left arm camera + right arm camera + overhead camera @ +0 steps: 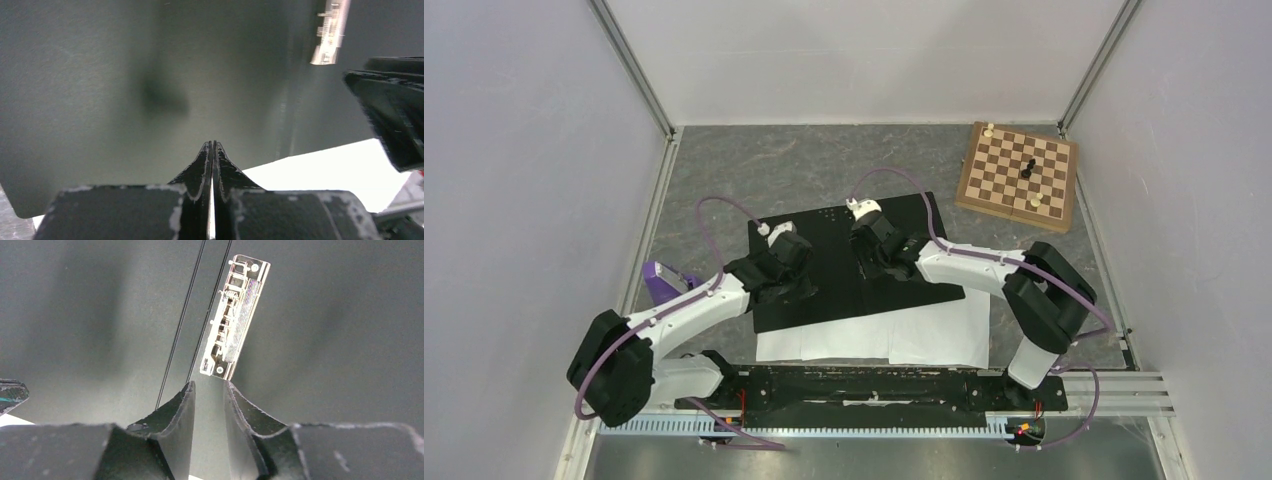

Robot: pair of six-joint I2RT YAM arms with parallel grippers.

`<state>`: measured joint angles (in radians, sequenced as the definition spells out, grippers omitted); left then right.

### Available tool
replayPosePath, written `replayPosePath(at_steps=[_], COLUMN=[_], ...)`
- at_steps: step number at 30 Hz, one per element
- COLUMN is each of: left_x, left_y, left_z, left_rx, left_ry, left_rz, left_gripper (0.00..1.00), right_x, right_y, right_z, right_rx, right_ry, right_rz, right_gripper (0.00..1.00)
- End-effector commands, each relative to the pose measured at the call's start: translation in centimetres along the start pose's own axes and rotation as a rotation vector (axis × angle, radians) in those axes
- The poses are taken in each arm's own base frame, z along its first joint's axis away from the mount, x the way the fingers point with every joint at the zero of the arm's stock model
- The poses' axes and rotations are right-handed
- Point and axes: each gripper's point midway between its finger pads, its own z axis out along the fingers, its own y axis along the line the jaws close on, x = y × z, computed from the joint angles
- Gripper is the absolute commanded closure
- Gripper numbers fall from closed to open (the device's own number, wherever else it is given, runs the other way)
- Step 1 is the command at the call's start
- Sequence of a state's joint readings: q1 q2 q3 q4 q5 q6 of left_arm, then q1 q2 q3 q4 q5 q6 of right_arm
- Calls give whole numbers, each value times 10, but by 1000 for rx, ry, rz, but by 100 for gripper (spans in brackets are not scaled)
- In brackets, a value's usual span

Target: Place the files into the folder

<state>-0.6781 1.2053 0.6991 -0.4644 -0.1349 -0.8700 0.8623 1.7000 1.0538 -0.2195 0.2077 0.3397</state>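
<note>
Sheets of thin white paper [929, 340] poke out lower centre beneath the open black-faced folder [839, 295] mid-frame, probably light, floppy and slick, best pinched at a free edge; left gripper [213, 145] closed with nothing visibly held, right gripper [209, 387] narrowly parted beside the silver clip [235, 315].

The left arm [686, 308] and right arm [972, 264] reached forward and inward from their bases, wrists close together. The left end effector [213, 149] had its jaws pressed fully together. The right end effector [209, 386] kept a narrow gap, nothing between its jaws.
</note>
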Motion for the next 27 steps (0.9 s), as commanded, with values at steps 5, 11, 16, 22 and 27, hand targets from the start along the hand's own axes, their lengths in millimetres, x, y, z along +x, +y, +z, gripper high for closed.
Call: replayPosePath(at_steps=[5, 11, 16, 22, 27], left_x=[-1, 7, 7, 9, 9], left_y=[36, 54, 57, 57, 58], left_z=[26, 34, 36, 38, 37], left_rx=[-135, -198, -214, -217, -221], left_ry=[-127, -138, -143, -131, -134], left_rz=[-142, -180, -182, -182, -183], left_gripper=[98, 98, 98, 98, 98], right_x=[-19, -13, -7, -5, -2], right_y=[14, 10, 8, 8, 3], right_z=[16, 22, 25, 29, 30], right_rx=[3, 53, 80, 102, 131], right_ry=[-13, 7, 21, 28, 34], right_rz=[-36, -61, -81, -94, -103], right_gripper=[75, 80, 83, 85, 89])
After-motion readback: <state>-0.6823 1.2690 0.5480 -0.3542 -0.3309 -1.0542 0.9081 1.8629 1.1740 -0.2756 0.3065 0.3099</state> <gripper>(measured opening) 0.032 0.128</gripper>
